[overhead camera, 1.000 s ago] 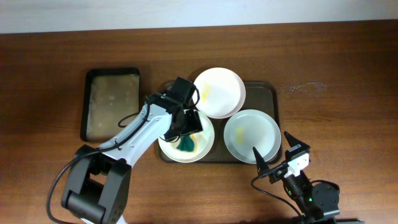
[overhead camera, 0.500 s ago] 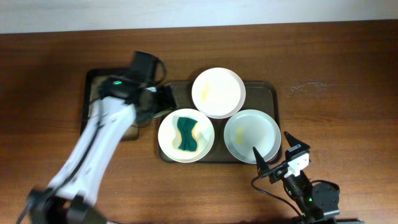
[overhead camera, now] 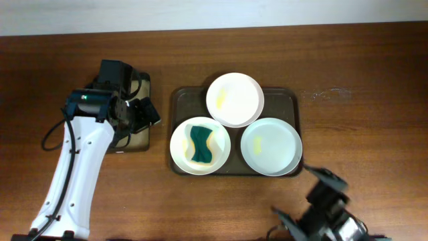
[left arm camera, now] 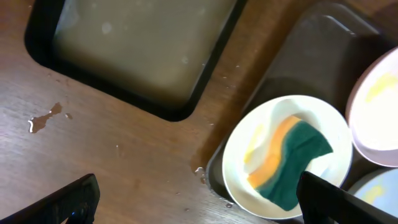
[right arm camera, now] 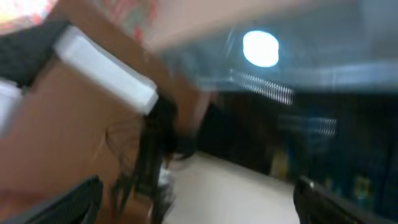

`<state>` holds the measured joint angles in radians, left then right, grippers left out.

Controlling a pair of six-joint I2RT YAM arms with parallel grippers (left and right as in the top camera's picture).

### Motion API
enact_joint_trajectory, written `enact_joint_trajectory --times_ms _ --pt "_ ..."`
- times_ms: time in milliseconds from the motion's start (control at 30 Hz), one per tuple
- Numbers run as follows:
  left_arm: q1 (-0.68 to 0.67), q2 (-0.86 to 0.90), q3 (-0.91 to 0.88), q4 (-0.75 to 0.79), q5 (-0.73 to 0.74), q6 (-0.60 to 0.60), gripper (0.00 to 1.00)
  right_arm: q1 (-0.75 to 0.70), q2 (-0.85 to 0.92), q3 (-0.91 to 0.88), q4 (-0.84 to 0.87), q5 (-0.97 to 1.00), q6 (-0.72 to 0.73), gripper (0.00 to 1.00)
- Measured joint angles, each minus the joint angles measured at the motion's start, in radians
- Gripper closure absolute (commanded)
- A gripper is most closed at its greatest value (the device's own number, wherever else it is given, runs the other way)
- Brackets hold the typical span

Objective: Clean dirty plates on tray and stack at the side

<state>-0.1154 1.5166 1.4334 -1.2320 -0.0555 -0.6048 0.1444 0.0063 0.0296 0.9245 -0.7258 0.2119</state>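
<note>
Three white plates lie on the dark brown tray (overhead camera: 281, 104): a far plate (overhead camera: 235, 99) with a yellow smear, a front-right plate (overhead camera: 271, 146), and a front-left plate (overhead camera: 200, 145) with a green and yellow sponge (overhead camera: 200, 144) on it. My left gripper (overhead camera: 139, 120) hovers open and empty left of the tray. In the left wrist view the sponge (left arm camera: 289, 162) rests on its plate (left arm camera: 249, 180) just beyond the right-hand tip of the wide-spread left gripper (left arm camera: 199, 205). My right gripper (overhead camera: 307, 201) is blurred at the front edge, open. The right wrist view points away from the table, with the right gripper (right arm camera: 202, 202) empty.
A smaller black tray with a beige bottom (left arm camera: 143, 50) sits left of the brown tray, partly under my left arm (overhead camera: 80, 154) in the overhead view. Small wet spots (left arm camera: 43, 118) mark the wood near it. Bare wood surrounds both trays.
My left gripper let go of the sponge on the front-left plate, pulled back left over the black tray and opened wider. The right arm has started moving and is blurred.
</note>
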Motion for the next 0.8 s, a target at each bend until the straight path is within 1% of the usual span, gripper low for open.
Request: enact_joint_trajectory --times_ms 67,167,200,233,300,333,367,467,567,700,800 --pt "0.000 0.000 -0.013 0.000 -0.013 0.000 0.01 0.000 0.002 0.079 -0.060 0.069 0.014 0.02" --pt "0.000 0.000 -0.025 -0.004 -0.018 0.000 0.01 0.001 0.032 0.292 -0.487 0.131 -0.053 0.02" --pt "0.000 0.000 -0.030 -0.003 -0.021 0.000 0.01 0.001 0.064 0.394 -0.646 0.147 -0.092 0.02" --pt "0.000 0.000 -0.031 -0.002 -0.024 0.000 0.01 0.000 0.095 0.466 -0.748 0.158 -0.123 0.02" --pt "0.000 0.000 -0.032 -0.003 -0.024 0.000 0.01 0.001 0.197 0.705 -1.099 0.175 -0.201 0.02" --pt "0.000 0.000 -0.033 -0.003 -0.025 0.001 0.01 0.000 0.246 0.792 -1.194 0.179 -0.223 0.02" --pt "0.000 0.000 -0.034 -0.005 -0.027 0.003 0.01 0.001 0.320 0.915 -1.342 0.178 -0.252 0.02" --pt "0.000 0.000 -0.035 -0.009 -0.029 0.003 0.01 0.001 0.543 1.196 -1.615 0.124 -0.298 0.01" --pt "0.000 0.000 -0.036 -0.009 -0.027 0.003 0.00 0.000 0.737 1.343 -1.751 -0.035 -0.301 0.02" --pt "0.000 0.000 -0.036 -0.009 -0.014 0.003 0.01 0.001 0.907 1.356 -1.778 -0.264 -0.296 0.02" --pt "0.000 0.000 -0.036 -0.009 -0.005 0.003 0.01 0.005 1.014 1.357 -1.841 -0.280 -0.275 0.01"
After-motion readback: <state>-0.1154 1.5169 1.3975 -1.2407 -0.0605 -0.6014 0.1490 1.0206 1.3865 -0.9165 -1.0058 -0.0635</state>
